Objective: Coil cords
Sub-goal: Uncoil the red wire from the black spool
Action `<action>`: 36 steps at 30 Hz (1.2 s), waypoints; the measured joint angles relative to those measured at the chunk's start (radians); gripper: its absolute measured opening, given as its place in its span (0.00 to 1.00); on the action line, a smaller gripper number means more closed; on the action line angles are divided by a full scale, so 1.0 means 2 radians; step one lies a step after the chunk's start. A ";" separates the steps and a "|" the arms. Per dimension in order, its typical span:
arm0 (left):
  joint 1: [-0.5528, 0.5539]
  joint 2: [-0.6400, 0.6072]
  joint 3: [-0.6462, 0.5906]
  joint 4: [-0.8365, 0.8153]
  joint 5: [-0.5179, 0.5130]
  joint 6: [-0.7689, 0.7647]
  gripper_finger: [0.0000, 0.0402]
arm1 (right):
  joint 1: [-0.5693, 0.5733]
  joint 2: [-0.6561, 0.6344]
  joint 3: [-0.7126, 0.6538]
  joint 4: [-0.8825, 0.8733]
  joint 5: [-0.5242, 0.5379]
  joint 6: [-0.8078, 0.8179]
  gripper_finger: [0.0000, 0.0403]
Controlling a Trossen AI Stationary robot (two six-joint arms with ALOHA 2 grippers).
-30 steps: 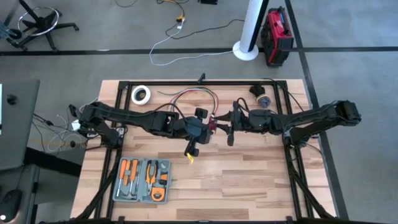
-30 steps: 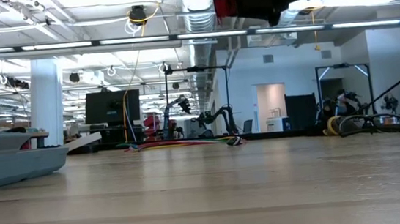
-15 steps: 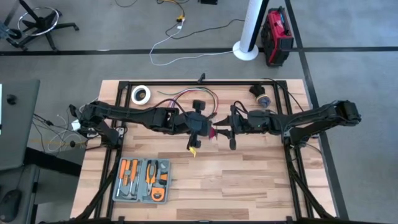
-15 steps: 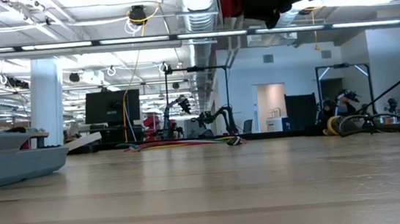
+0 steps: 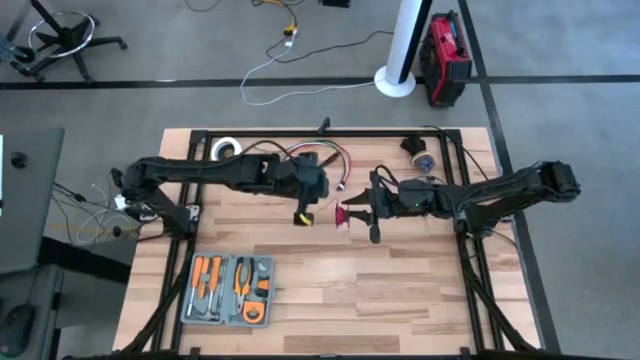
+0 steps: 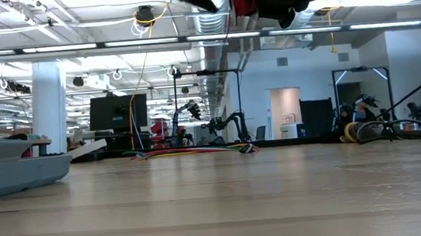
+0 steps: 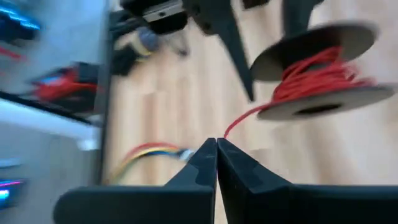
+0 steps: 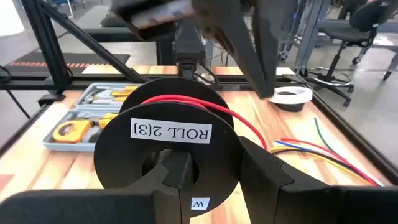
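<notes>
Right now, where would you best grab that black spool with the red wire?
By its rim and centre hole, from the end, as the right gripper does: the black spool offers rigid faces there, and the wound red wire between them remains free to turn.

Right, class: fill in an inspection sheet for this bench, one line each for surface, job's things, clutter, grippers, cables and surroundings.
Surface: wooden table, slatted top.
Job's things: red wire wound on a black spool labelled ROLL 2(3), a strand leading off it.
Clutter: tool tray with orange-handled tools; tape roll.
Grippers: left gripper shut on the red wire's free end; right gripper holds the spool above the table's middle.
Cables: bundle of coloured wires at the far edge.
Surroundings: white cable and a red case on the floor.
</notes>
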 joint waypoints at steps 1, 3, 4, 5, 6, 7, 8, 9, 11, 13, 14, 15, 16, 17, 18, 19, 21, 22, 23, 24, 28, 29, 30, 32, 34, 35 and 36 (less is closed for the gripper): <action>0.006 -0.004 -0.010 0.004 -0.001 0.000 0.00 | 0.000 0.000 0.000 0.001 0.001 -0.003 0.27; 0.020 -0.010 -0.031 0.011 -0.004 0.000 0.00 | 0.000 0.000 0.000 0.000 0.001 -0.008 0.27; 0.027 -0.013 -0.045 0.018 -0.003 -0.003 0.00 | 0.000 0.000 0.000 0.000 0.001 -0.010 0.27; 0.033 -0.017 -0.060 0.031 -0.002 -0.005 0.00 | -0.001 0.000 0.000 -0.003 0.001 -0.012 0.27; 0.039 -0.020 -0.075 0.045 0.005 -0.008 0.00 | -0.002 0.000 0.000 -0.006 0.001 -0.016 0.27; 0.045 -0.023 -0.093 0.065 0.011 -0.010 0.00 | -0.005 0.000 0.000 -0.007 0.001 -0.019 0.27; 0.050 -0.028 -0.110 0.081 0.019 -0.012 0.00 | -0.008 0.000 0.000 -0.007 0.001 -0.020 0.27; 0.053 -0.033 -0.129 0.101 0.029 -0.015 0.00 | -0.011 0.000 -0.002 -0.007 0.001 -0.020 0.27; 0.059 -0.044 -0.168 0.146 0.047 -0.021 0.00 | -0.017 0.000 -0.007 -0.007 -0.002 -0.019 0.27; 0.064 -0.056 -0.208 0.189 0.055 -0.028 0.00 | -0.025 0.000 -0.018 0.006 -0.014 -0.009 0.27; 0.066 -0.063 -0.227 0.211 0.056 -0.032 0.00 | -0.029 0.000 -0.026 0.022 -0.024 -0.004 0.27; 0.066 -0.071 -0.246 0.233 0.055 -0.036 0.00 | -0.033 0.000 -0.036 0.041 -0.036 0.002 0.27; 0.067 -0.077 -0.264 0.253 0.055 -0.040 0.00 | -0.039 0.000 -0.046 0.058 -0.047 0.008 0.27; 0.066 -0.081 -0.282 0.279 0.055 -0.044 0.00 | -0.046 0.000 -0.057 0.077 -0.059 0.015 0.27; 0.066 -0.084 -0.299 0.300 0.056 -0.046 0.00 | -0.053 0.000 -0.070 0.100 -0.070 0.022 0.27; 0.064 -0.086 -0.315 0.318 0.056 -0.048 0.00 | -0.061 0.000 -0.083 0.124 -0.081 0.028 0.27; 0.062 -0.085 -0.346 0.350 0.057 -0.056 0.01 | -0.075 0.000 -0.106 0.167 -0.096 0.040 0.27; 0.061 -0.085 -0.360 0.366 0.057 -0.062 0.03 | -0.081 0.000 -0.117 0.183 -0.101 0.045 0.27; 0.061 -0.084 -0.375 0.389 0.057 -0.067 0.05 | -0.086 0.000 -0.126 0.192 -0.103 0.046 0.27; 0.061 -0.083 -0.387 0.415 0.057 -0.073 0.08 | -0.090 0.000 -0.134 0.202 -0.103 0.047 0.27; 0.060 -0.082 -0.425 0.485 0.057 -0.089 0.23 | -0.094 0.000 -0.154 0.225 -0.103 0.037 0.27; 0.059 -0.082 -0.429 0.497 0.057 -0.090 0.27 | -0.092 0.000 -0.155 0.224 -0.103 0.029 0.27; 0.059 -0.082 -0.430 0.501 0.057 -0.089 0.31 | -0.089 0.000 -0.156 0.224 -0.103 0.020 0.27; 0.059 -0.083 -0.430 0.506 0.057 -0.083 0.39 | -0.083 0.001 -0.156 0.224 -0.103 0.000 0.27; 0.059 -0.083 -0.429 0.516 0.057 -0.072 0.45 | -0.076 0.007 -0.156 0.226 -0.103 -0.023 0.27; 0.059 -0.083 -0.430 0.524 0.057 -0.067 0.47 | -0.073 0.009 -0.156 0.226 -0.103 -0.031 0.27; 0.058 -0.083 -0.429 0.531 0.057 -0.061 0.49 | -0.070 0.012 -0.156 0.227 -0.104 -0.035 0.27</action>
